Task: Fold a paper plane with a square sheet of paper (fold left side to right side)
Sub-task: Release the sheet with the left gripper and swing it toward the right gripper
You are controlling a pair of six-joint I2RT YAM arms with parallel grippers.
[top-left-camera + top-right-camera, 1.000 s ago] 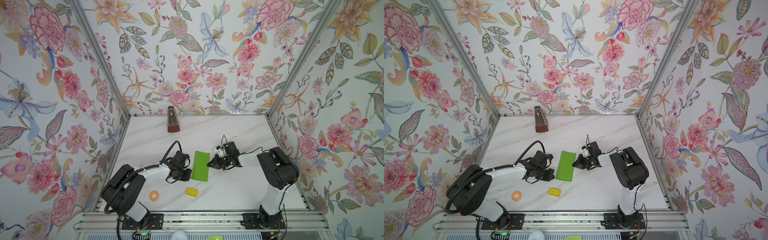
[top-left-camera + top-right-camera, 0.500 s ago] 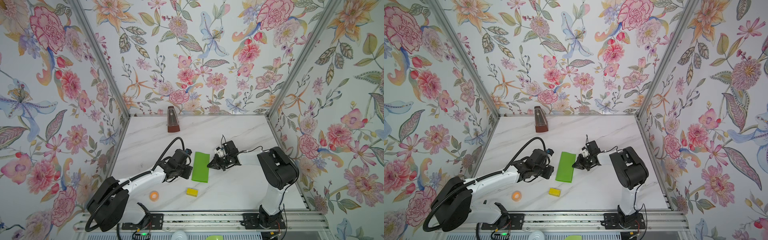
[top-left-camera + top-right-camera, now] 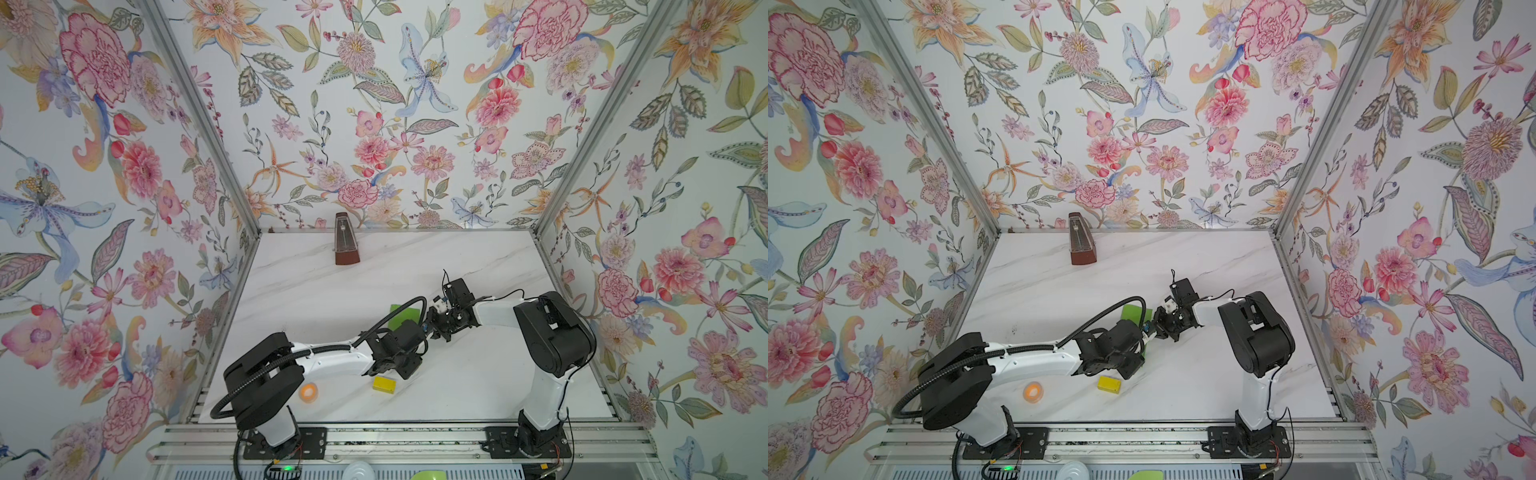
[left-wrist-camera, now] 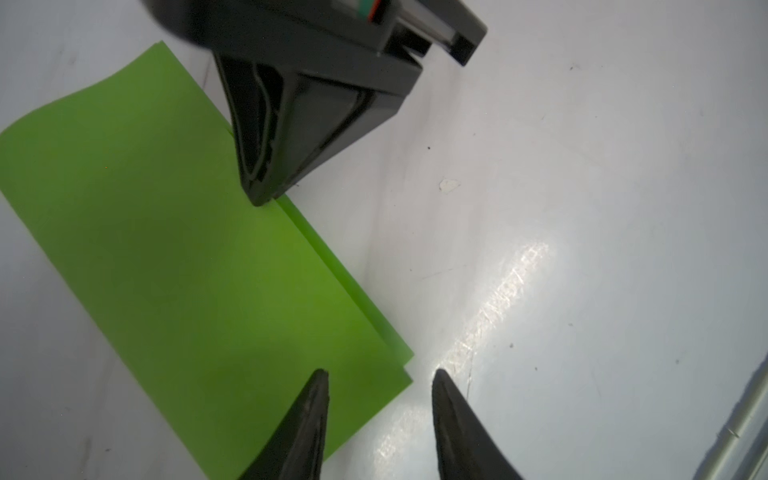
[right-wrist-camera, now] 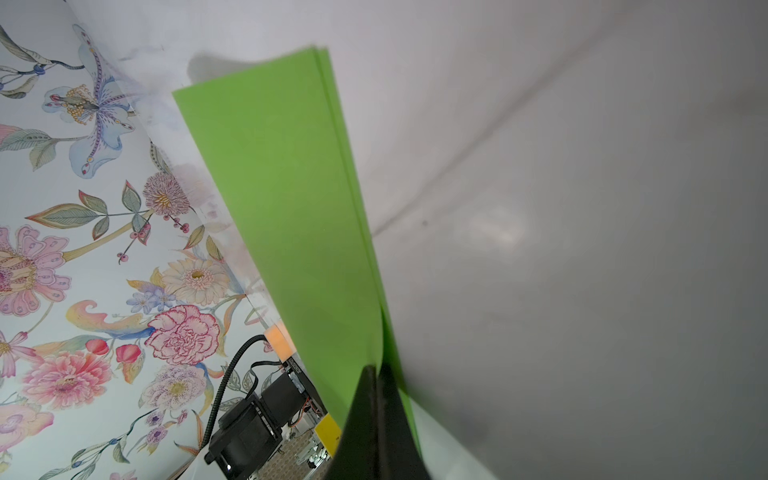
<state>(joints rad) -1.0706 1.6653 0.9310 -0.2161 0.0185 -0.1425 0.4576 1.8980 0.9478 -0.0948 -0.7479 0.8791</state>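
We find one carrying surface: a glossy white table [image 3: 478, 374] with faint grey veining. Four items rest directly on it. The lime-green sheet of paper [image 4: 187, 249] lies near mid-table, folded double, its free edges nearly matched. A yellow block [image 3: 384, 385] sits near, in front of the sheet. An orange ring [image 3: 308, 392] lies front-left of the sheet, farther off. A brown metronome [image 3: 346, 245] stands upright well behind the sheet

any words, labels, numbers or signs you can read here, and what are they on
No text can be read in any view.
White lettering on the left arm's black housing, right wrist view: too small and blurred to read.
square sheet of paper: plain, no print.
metronome: no legible marks.
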